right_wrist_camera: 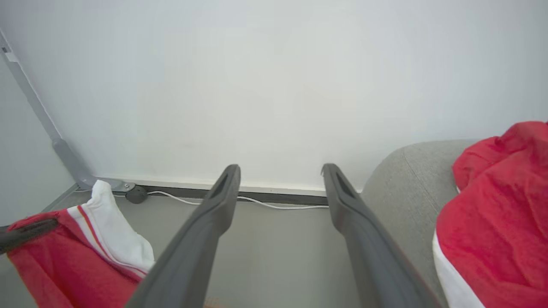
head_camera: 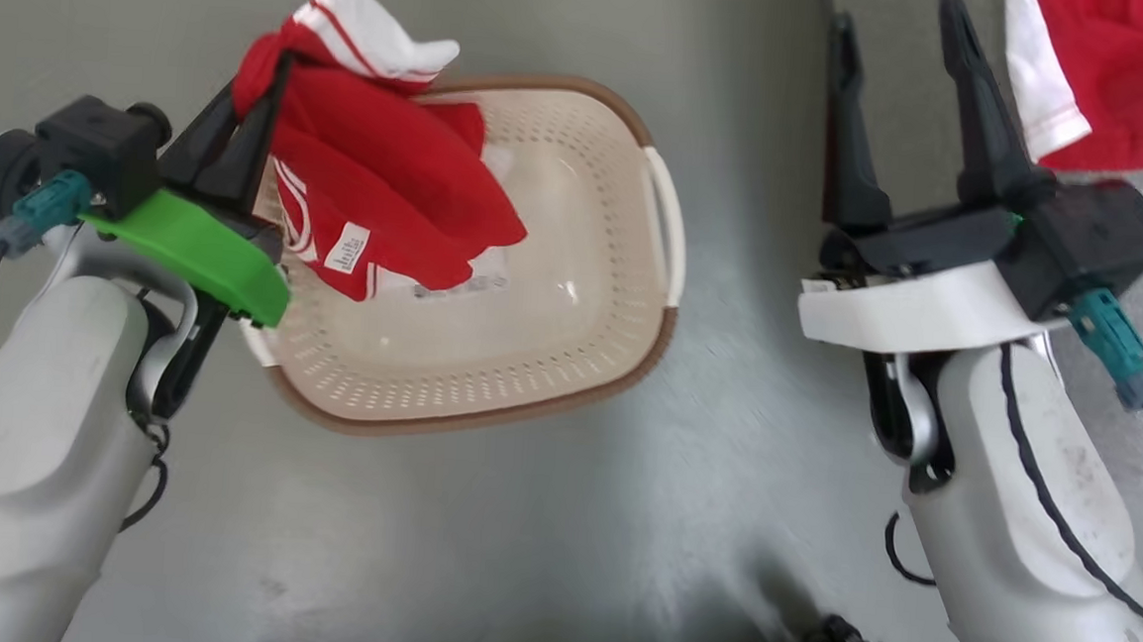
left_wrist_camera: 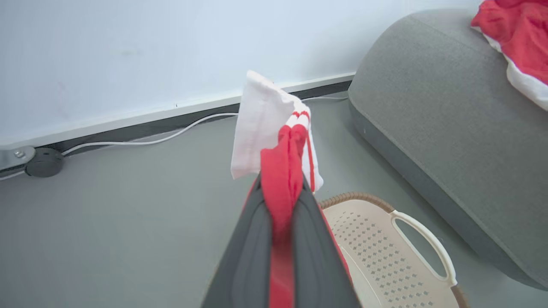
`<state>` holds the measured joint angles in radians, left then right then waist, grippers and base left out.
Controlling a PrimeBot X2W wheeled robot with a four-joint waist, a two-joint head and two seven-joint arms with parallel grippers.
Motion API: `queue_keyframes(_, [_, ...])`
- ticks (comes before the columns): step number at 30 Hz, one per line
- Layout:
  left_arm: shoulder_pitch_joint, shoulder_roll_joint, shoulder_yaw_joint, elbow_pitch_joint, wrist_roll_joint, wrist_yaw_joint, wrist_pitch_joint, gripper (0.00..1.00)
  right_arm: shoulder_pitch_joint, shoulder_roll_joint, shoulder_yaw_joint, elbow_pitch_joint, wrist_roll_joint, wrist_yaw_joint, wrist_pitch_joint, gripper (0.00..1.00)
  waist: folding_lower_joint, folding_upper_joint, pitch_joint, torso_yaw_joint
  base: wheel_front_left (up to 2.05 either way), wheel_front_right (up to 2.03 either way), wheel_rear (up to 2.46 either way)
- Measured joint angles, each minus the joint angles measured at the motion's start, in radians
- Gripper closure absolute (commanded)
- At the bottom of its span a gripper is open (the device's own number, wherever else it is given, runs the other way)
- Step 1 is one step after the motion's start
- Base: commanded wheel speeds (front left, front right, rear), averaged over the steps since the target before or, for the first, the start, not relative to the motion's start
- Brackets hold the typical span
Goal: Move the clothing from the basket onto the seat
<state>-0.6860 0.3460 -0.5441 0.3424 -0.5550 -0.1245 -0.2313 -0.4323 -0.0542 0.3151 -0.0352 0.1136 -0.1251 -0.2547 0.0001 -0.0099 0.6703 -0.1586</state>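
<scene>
Head view: grey floor (head_camera: 519,536), left gripper (head_camera: 267,74) pinching red garment (head_camera: 391,181), right gripper (head_camera: 896,13) spread.

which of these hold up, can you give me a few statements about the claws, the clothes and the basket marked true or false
1. The left claw is shut on a red garment. True.
2. The right claw grips cloth. False: its fingers stand apart with nothing between them.
3. A second red garment lies on the grey sofa. True.
4. The basket stands on the sofa. False: it stands on the floor beside the sofa.
</scene>
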Motion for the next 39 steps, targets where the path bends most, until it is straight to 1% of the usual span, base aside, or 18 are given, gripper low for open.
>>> queue_keyframes(4, [0.009, -0.023, -0.005, -0.044, -0.035, 0.000, 0.000, 1.00, -0.043, -0.004, 0.037, 0.018, -0.029, 0.008, 0.000, 0.00, 0.0000, 0.0000, -0.049, 0.047, 0.00, 0.00, 0.00])
queue_keyframes(10, [0.031, -0.025, -0.013, -0.095, -0.043, 0.000, -0.003, 1.00, -0.057, -0.007, 0.137, 0.068, -0.042, 0.060, 0.000, 0.00, 0.0000, 0.0000, -0.132, 0.112, 0.00, 0.00, 0.00])
queue_keyframes(19, [0.078, -0.012, -0.045, -0.167, -0.058, 0.000, -0.004, 1.00, -0.046, -0.009, 0.323, 0.146, 0.039, 0.146, 0.000, 0.00, 0.0000, 0.0000, -0.273, 0.176, 0.00, 0.00, 0.00])
queue_keyframes(24, [0.124, 0.012, -0.057, -0.192, -0.058, 0.000, 0.025, 1.00, -0.032, -0.010, 0.363, 0.173, 0.069, 0.169, 0.000, 0.00, 0.0000, 0.0000, -0.352, 0.192, 0.00, 0.00, 0.00])
queue_keyframes(29, [0.149, 0.009, -0.113, -0.239, -0.058, 0.000, 0.063, 1.00, -0.007, -0.011, 0.375, 0.207, 0.097, 0.187, 0.000, 0.00, -0.0001, 0.0000, -0.428, 0.198, 0.00, 0.00, 0.00])
queue_keyframes(35, [0.185, 0.007, -0.154, -0.295, -0.058, -0.003, 0.108, 1.00, 0.039, -0.010, 0.404, 0.243, 0.147, 0.198, 0.000, 0.00, -0.0001, 0.0000, -0.517, 0.202, 0.00, 0.00, 0.00])
queue_keyframes(39, [0.206, -0.005, -0.182, -0.348, -0.061, -0.003, 0.137, 1.00, 0.070, -0.011, 0.415, 0.270, 0.173, 0.204, 0.000, 0.00, -0.0001, 0.0000, -0.575, 0.202, 0.00, 0.00, 0.00])
